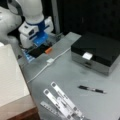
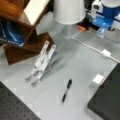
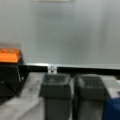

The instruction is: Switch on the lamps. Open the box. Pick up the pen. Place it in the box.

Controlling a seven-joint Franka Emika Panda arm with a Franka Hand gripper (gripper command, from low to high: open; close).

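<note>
The box [image 1: 98, 51] stands shut at a front view's right, black lid down and pale latch [image 1: 87, 55] at its front; only its corner [image 2: 107, 100] shows in a front view. The pen [image 1: 92, 89] lies flat on the grey table, in front of the box, and it shows too as the pen [image 2: 66, 90]. A lamp with a white shade [image 2: 68, 11] stands at a front view's top. My gripper [image 1: 40, 46] hangs at the table's far edge, far from the box and the pen. In the wrist view the gripper [image 3: 73, 80] is shut and empty, just right of an orange button [image 3: 10, 55].
A white cable with an inline switch [image 1: 50, 61] runs across the table from the lamp. White flat strips [image 1: 62, 102] lie propped near the front. A white block [image 1: 10, 75] and a wooden shelf [image 2: 25, 42] flank the table.
</note>
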